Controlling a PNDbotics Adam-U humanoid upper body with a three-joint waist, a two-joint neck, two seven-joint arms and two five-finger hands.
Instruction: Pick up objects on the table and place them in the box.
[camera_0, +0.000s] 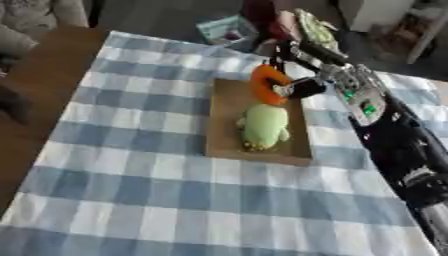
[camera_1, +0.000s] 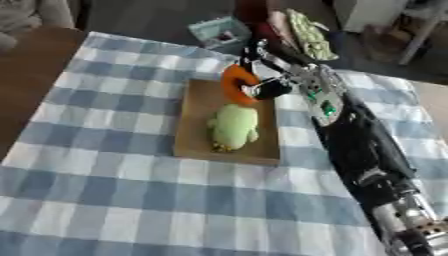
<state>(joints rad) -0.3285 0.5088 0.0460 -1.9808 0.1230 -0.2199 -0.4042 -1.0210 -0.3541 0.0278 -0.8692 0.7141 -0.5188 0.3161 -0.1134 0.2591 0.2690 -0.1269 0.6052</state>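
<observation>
A green soft toy (camera_0: 264, 126) already lies in the box (camera_0: 225, 131); the right hand (camera_0: 293, 86), fingers curled round an orange ring (camera_0: 267, 82), holds it over the box's far end.

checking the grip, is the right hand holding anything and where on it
The right hand holds the orange ring-shaped thing, pinched at its right edge, over the far end of the box. No left hand is in view.
</observation>
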